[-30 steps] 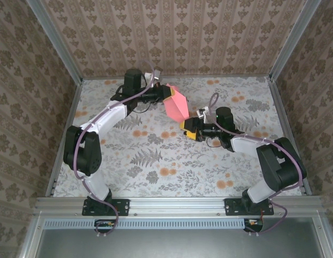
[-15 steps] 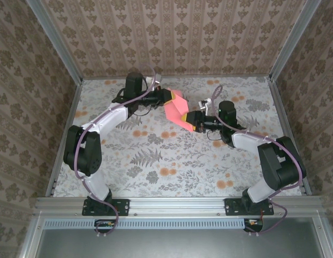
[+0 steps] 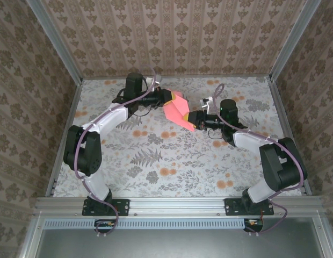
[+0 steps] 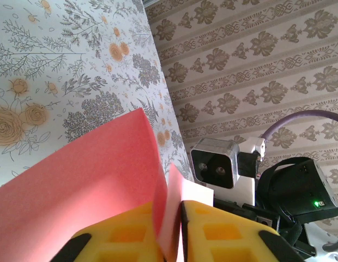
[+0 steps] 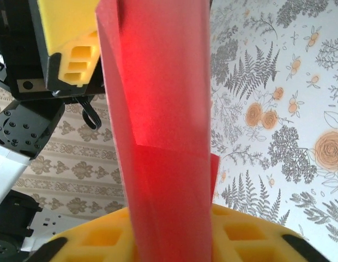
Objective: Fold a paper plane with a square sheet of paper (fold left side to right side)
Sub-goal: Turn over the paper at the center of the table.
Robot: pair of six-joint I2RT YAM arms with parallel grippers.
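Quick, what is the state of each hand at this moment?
Left hand: closed on the pink paper.
Right hand: same paper between its fingers; closed or not cannot be told.

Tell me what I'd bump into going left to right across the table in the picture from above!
left gripper → pink paper → right gripper

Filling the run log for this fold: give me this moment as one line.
paper: partly folded, lifted | left gripper: shut on paper | right gripper: paper between fingers, grip unclear
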